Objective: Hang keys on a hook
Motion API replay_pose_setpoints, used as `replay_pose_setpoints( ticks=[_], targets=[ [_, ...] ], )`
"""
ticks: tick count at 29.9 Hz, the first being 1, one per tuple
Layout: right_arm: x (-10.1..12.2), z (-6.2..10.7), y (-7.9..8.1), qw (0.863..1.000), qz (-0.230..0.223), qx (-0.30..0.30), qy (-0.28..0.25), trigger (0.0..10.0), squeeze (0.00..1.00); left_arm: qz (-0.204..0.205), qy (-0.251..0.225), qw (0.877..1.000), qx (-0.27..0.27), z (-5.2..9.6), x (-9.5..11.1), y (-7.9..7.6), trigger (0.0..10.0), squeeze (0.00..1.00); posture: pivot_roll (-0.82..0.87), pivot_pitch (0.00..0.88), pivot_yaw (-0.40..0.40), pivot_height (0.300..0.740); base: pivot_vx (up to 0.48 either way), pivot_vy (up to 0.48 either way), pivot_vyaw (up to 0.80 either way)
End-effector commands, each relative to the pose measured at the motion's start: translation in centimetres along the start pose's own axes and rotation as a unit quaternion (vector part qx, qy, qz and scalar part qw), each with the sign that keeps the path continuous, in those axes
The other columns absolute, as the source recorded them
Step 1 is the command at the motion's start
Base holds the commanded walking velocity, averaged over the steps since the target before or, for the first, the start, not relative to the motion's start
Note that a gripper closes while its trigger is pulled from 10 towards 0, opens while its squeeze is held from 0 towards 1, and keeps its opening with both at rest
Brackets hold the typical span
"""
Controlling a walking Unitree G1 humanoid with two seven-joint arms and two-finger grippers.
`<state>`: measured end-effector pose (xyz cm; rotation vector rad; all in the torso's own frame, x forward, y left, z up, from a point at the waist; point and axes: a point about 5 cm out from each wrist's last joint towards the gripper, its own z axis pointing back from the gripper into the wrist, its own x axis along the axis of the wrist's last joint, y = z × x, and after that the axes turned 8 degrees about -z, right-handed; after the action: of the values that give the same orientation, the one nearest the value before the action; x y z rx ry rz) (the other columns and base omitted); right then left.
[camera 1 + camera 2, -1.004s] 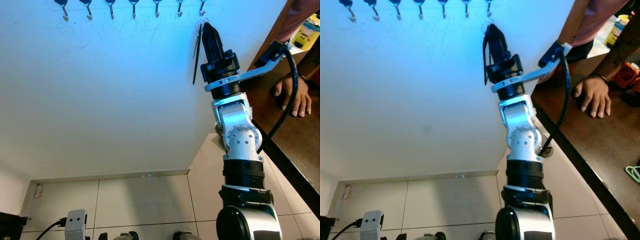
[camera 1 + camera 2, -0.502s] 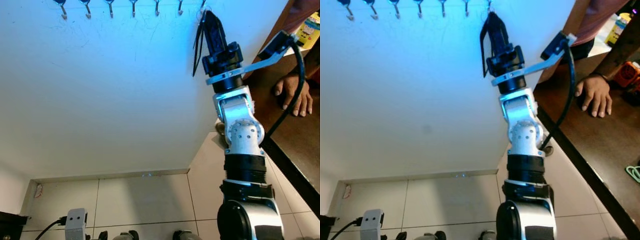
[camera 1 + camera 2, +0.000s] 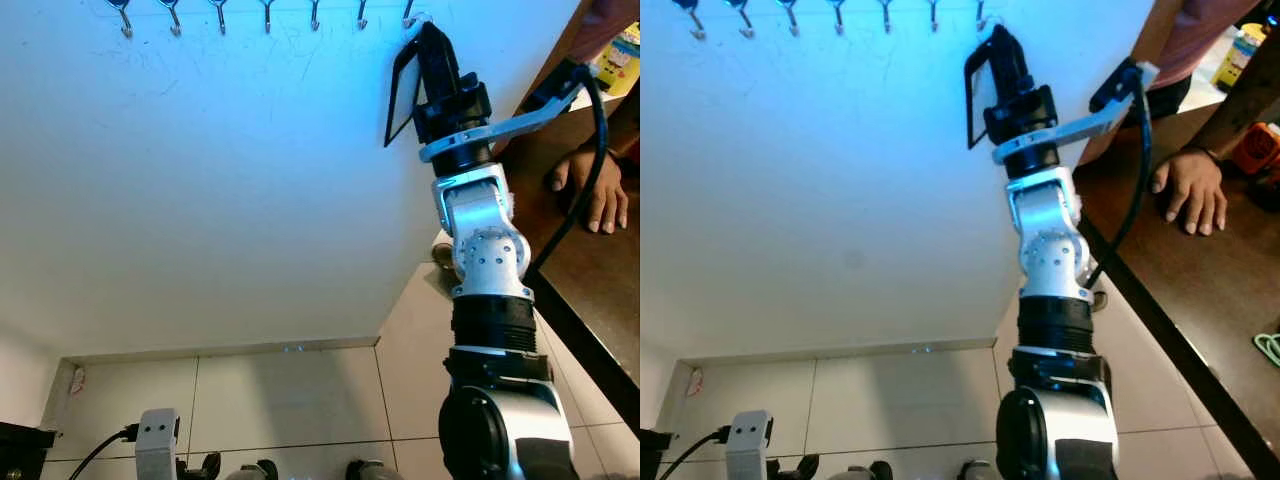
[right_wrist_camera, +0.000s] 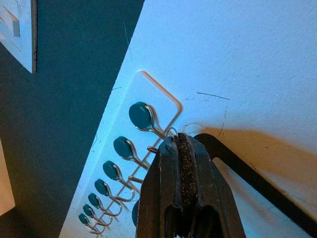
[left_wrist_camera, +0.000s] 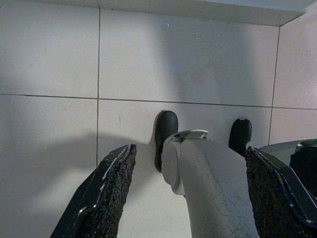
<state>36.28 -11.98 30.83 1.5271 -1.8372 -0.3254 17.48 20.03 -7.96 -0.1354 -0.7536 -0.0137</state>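
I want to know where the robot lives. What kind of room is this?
Probably a home hallway or entry: a row of key hooks on a white wall, tiled floor, and a dark counter beside it.

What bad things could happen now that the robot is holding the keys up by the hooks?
The right gripper pinches the key ring right at the end hook. If the fingers open before the ring catches, the keys could fall to the floor. The black frame-shaped tag dangles loose and might snag the next hook. A person's hand rests on the counter near the arm, so a swing could bump it.
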Motion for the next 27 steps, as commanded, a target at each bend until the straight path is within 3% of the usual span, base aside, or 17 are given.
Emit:
replay_pose_setpoints(
  ticks=[1, 14, 27],
  targets=[
    [-0.1, -0.3, 0.1, 1.000, 0.002, -0.002, 0.002, 10.0, 0.00, 0.000, 0.013, 1.000, -0.003, 0.3, -1.0, -0.1, 10.0, 0.00, -0.03, 0.146, 0.071, 0.740, 0.000, 0.000, 0.00],
    [-1.0, 0.5, -1.0, 0.998, 0.016, -0.040, 0.035, 10.0, 0.00, -0.005, 0.006, 1.000, -0.009, 0.1, -0.6, -0.4, 10.0, 0.00, -0.03, 0.147, 0.071, 0.740, 0.000, 0.000, 0.00],
    [-1.5, 0.7, 0.0, 0.999, 0.004, 0.002, 0.051, 10.0, 0.00, -0.007, 0.003, 1.000, -0.011, 0.0, -0.4, -0.5, 10.0, 0.00, -0.03, 0.143, 0.069, 0.740, 0.000, 0.000, 0.00]
  ],
)
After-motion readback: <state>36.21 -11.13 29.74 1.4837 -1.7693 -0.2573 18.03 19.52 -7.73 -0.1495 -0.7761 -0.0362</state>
